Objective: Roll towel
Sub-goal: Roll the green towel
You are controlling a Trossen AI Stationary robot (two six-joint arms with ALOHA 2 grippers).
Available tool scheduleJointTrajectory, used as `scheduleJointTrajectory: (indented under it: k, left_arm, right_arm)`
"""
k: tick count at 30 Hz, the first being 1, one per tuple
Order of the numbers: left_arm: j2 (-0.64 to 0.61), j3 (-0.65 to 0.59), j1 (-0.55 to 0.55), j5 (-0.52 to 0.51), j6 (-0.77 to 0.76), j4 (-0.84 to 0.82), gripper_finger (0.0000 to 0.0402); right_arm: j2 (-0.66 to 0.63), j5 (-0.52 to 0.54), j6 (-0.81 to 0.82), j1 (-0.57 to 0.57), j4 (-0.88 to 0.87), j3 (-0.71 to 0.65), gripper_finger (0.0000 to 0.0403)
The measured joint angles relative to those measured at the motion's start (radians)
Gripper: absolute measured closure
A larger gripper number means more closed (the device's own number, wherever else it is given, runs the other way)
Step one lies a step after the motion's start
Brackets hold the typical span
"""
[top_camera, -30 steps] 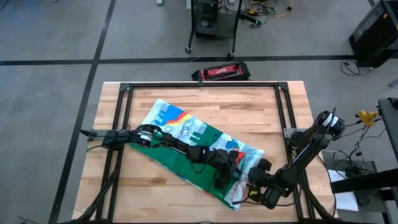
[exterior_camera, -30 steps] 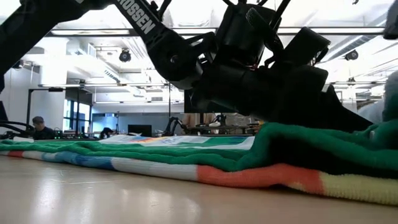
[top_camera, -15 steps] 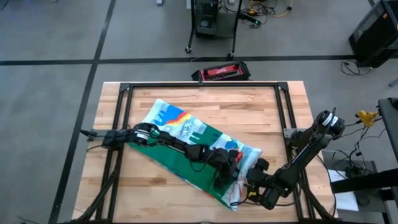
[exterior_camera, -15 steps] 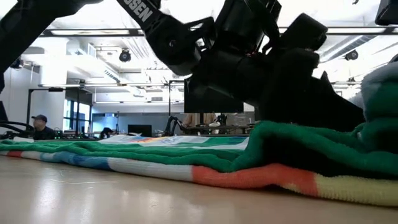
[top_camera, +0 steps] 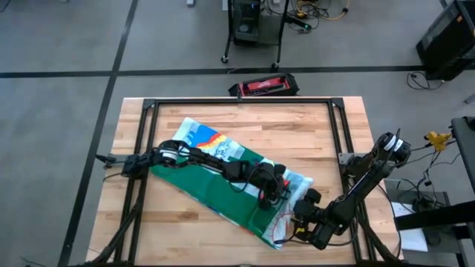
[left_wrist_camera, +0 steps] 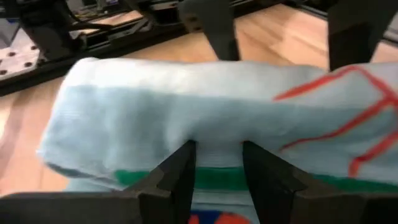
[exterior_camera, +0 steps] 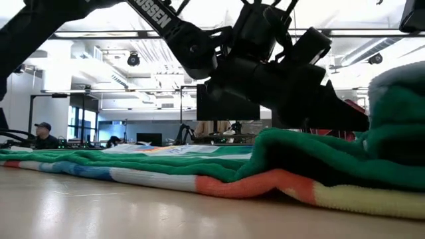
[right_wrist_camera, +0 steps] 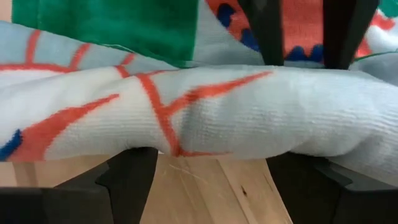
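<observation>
Two arms are engaged at one end of the towel [top_camera: 223, 174], which lies diagonally across the wooden table [top_camera: 326, 141], green back folded over much of its length and the printed side showing at the far end. The rolled portion sits at the end nearest the right arm. The left gripper [top_camera: 273, 191] reaches along the towel to that end; its wrist view shows both fingers [left_wrist_camera: 177, 177] set part open in front of a fold of pale cloth, so it is not holding the towel. The right gripper [top_camera: 300, 222] sits at the table's near right, at the towel's corner; its wrist view shows the two fingers [right_wrist_camera: 127, 180] spread wide apart beneath the thick rolled edge, cradling it from below without a visible clamp. The low view shows the cloth humped up at this end and lying flat beyond. Assessment: the roll is started, amounting to roughly one turn at a single end. Most of the length lies unrolled toward the left arm's base. Remaining work, by judgement, is to carry the roll onward along the flat stretch, keeping both edges even so the bundle does not skew or slacken.
</observation>
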Motion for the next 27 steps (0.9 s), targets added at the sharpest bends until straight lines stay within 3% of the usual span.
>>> scheduleJointTrajectory:
  k: [13, 27]
  left_arm:
    - [0.071, 0.002, 0.025, -0.032, 0.016, 0.161, 0.0283]
    - [0.101, 0.002, 0.028, -0.051, -0.008, 0.167, 0.0283]
  right_arm:
    - [0.000, -0.006, 0.001, 0.000, 0.002, 0.000, 0.0102]
    - [-0.001, 0.015, -0.018, -0.023, 0.005, 0.000, 0.0102]
